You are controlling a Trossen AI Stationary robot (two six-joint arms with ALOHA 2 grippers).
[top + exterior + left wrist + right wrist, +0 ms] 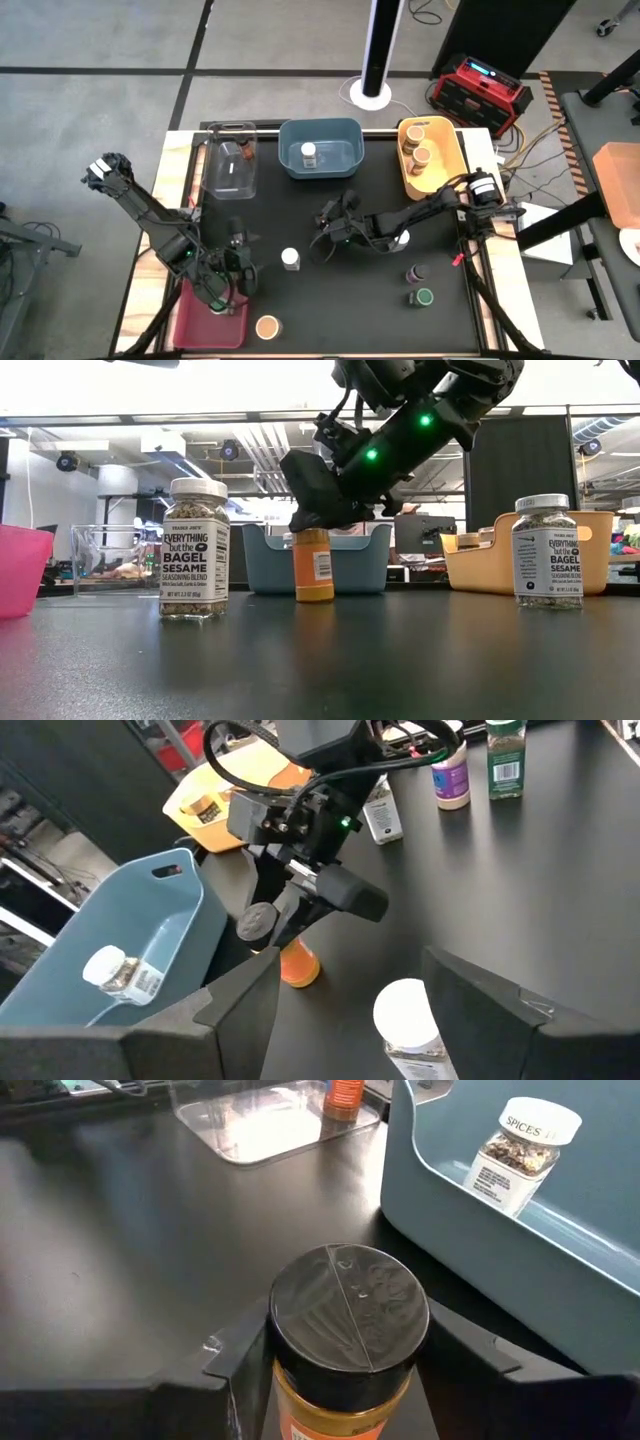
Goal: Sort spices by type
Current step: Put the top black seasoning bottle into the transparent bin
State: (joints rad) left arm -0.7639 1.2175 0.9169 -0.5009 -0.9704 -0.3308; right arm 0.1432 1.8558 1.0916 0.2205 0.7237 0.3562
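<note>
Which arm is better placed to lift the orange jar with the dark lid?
Right. The right gripper has its fingers on either side of the orange jar, near the blue bin. The left gripper hovers over the red bin.

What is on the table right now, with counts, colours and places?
Bins: four; clear bin, blue bin, yellow bin at the far edge, red bin near left.
Binned jars: one white-lidded in blue; at least two tan-lidded in yellow; one orange in clear.
Table jars: two white-lidded, one tan-lidded, one dark-lidded, one green-lidded, one dark-lidded orange jar.
Left pincer: open, over red bin.
Right pincer: around orange jar, centre.
</note>
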